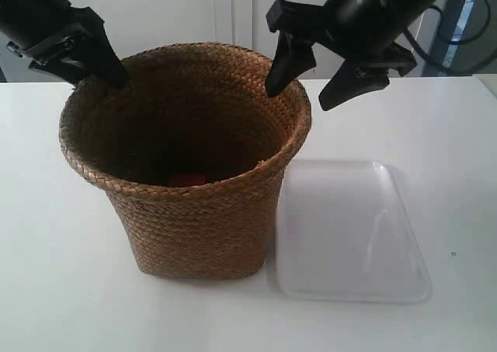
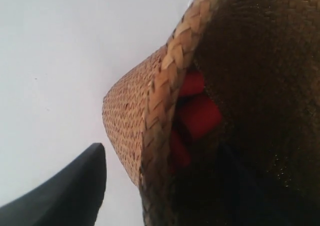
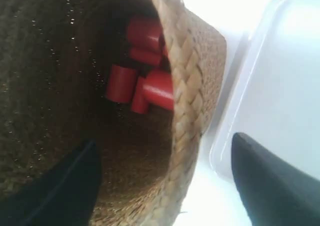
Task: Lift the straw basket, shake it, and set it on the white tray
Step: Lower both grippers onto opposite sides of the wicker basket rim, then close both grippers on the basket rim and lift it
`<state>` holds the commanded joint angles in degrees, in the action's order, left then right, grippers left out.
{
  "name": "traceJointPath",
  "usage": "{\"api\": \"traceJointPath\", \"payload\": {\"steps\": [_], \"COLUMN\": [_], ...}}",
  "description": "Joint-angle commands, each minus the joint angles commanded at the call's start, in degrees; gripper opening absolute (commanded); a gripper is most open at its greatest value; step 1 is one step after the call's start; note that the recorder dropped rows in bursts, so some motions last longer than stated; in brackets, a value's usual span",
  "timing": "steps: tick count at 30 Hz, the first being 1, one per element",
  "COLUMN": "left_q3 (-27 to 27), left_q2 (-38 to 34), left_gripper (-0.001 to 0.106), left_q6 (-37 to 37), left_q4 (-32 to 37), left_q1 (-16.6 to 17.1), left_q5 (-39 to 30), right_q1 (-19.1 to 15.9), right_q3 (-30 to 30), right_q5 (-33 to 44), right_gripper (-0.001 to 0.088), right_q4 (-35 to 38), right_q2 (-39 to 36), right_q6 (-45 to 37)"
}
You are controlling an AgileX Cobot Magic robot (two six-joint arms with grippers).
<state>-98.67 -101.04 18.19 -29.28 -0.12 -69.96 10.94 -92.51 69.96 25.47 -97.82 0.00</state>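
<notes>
The straw basket (image 1: 194, 212) stands on the white table, right beside the white tray (image 1: 349, 228), which has nothing on it. Red cylinders (image 1: 187, 179) lie on the basket's floor. My left gripper (image 1: 93, 71) is open astride the far-left rim, and in the left wrist view the left gripper (image 2: 160, 196) has one finger outside the basket (image 2: 130, 116) while the other is dim inside. My right gripper (image 1: 307, 88) is open over the far-right rim. In the right wrist view the right gripper (image 3: 165, 151) straddles the basket (image 3: 195, 71), one finger inside and one on the tray (image 3: 280, 86) side.
The red cylinders (image 3: 150, 86) cluster at the bottom of the basket, and these red cylinders (image 2: 200, 116) also show in the left wrist view. White cabinet doors (image 1: 225, 10) stand behind the table. Dark cables (image 1: 458, 26) hang at the back right.
</notes>
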Motion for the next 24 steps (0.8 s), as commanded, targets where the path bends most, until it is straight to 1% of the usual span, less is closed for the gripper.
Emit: {"api": "traceJointPath", "payload": {"steps": [3,7,16,18,19,20,22,23,24], "left_q3": [0.0,0.0,0.0,0.0,0.0,0.0,0.0,0.0,0.0], "left_q2": [-1.1,-3.0,-4.3,-4.3,-4.3,-4.3,-4.3,-4.3,-4.3], "left_gripper": [0.067,0.067,0.067,0.067,0.065,0.061,0.048,0.031,0.02], "left_q6": [0.0,0.0,0.0,0.0,0.0,0.0,-0.6,-0.6,-0.6], "left_q4": [0.1,-0.1,-0.9,-1.1,-1.1,-1.1,-1.1,-1.5,-2.3], "left_q1": [0.0,0.0,0.0,0.0,-0.1,-0.1,-0.6,-0.6,-0.6], "left_q5": [0.0,0.0,0.0,0.0,0.0,0.0,0.0,0.0,0.0], "right_q1": [0.0,0.0,0.0,0.0,0.0,0.0,0.0,0.0,0.0], "right_q3": [0.0,0.0,0.0,0.0,0.0,0.0,0.0,0.0,0.0], "right_q5": [0.0,0.0,0.0,0.0,0.0,0.0,0.0,0.0,0.0], "right_gripper": [0.0681,0.0644,0.0643,0.0627,0.061,0.0587,0.0496,0.0365,0.0276], "right_q4": [0.4,1.8,2.0,2.6,3.2,3.5,4.6,5.4,6.1], "right_q2": [-1.3,-3.5,-7.3,-8.0,-8.4,-8.6,-8.7,-8.7,-8.7], "right_q6": [0.0,0.0,0.0,0.0,0.0,0.0,0.0,0.0,0.0]}}
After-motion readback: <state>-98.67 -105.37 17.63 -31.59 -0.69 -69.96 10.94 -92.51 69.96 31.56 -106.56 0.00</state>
